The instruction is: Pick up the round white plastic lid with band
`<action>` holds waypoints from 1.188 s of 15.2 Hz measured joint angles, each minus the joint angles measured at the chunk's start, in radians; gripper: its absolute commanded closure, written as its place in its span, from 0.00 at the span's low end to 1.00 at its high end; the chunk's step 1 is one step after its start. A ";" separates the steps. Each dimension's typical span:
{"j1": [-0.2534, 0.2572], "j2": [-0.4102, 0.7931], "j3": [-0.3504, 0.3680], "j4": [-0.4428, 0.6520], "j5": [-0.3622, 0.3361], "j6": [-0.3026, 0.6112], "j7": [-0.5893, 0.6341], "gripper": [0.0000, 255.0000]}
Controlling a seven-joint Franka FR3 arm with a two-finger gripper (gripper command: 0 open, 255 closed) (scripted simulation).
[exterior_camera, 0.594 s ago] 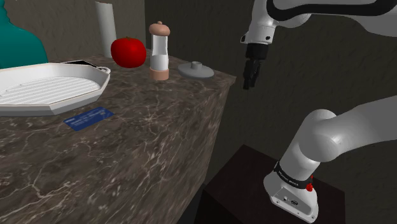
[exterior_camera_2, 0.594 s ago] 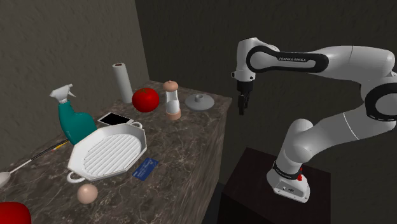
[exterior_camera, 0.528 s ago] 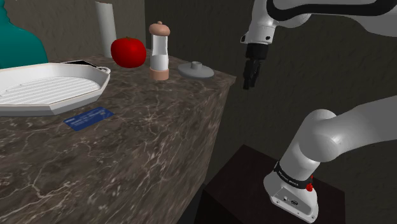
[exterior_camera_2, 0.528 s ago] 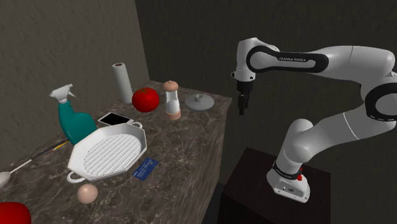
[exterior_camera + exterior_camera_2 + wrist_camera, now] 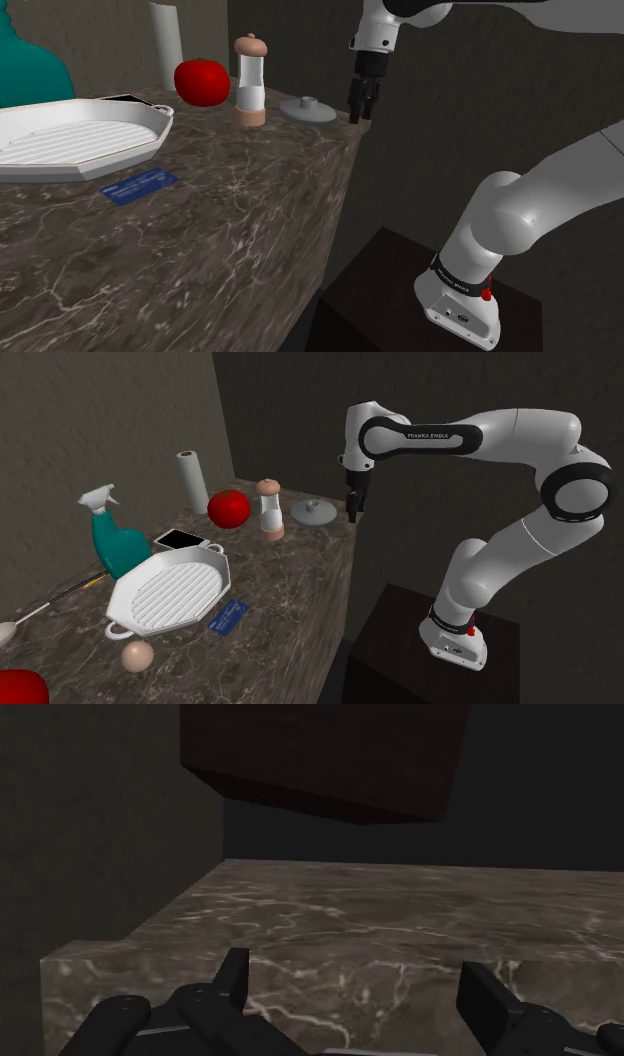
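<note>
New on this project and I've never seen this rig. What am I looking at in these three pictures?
It is a simulated white robot arm standing on a dark box stand beside a marble counter. Two pictures come from cameras standing in the room. The third looks from the arm's hand along its black claw. On the counter stand a pale grey lid with a knob, which the arm is meant to pick up, a pepper grinder, a red tomato, a paper roll, a white grill pan, a blue card and a teal spray bottle. The claw hangs open near the counter's edge, close to the lid, holding nothing.
</note>
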 measured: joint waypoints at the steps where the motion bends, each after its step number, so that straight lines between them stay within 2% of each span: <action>1: 0.001 0.037 0.004 0.049 -0.006 -0.004 0.003 0.00; 4: 0.005 0.122 0.022 0.142 -0.020 0.015 0.021 0.00; 9: 0.015 0.303 0.054 0.370 -0.053 0.011 0.059 0.00; 12: 0.023 0.376 0.071 0.472 -0.076 0.003 0.082 0.00; 14: 0.024 0.390 0.074 0.479 -0.080 0.014 0.086 0.00; 18: 0.025 0.388 0.074 0.427 -0.081 0.065 0.086 0.00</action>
